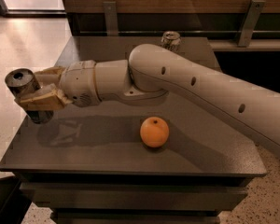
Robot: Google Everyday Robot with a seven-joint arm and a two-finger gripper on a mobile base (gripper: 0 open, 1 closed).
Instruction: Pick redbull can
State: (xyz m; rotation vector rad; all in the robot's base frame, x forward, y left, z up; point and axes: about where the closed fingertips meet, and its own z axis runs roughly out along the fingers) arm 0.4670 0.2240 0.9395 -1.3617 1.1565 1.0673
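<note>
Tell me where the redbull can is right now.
In the camera view, the redbull can is far left, clamped in the gripper by the left edge of the table, left of the orange.

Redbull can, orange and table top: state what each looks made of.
Redbull can: metal by the look, dark shiny lid with a bright rim; clamped in the gripper at the table's left edge. Orange: real fruit or plastic, cannot tell; matte skin with a stem mark. Table top: smooth dark grey, perhaps laminate or stone; semi-gloss, the arm casts a dark shadow on it.
</note>
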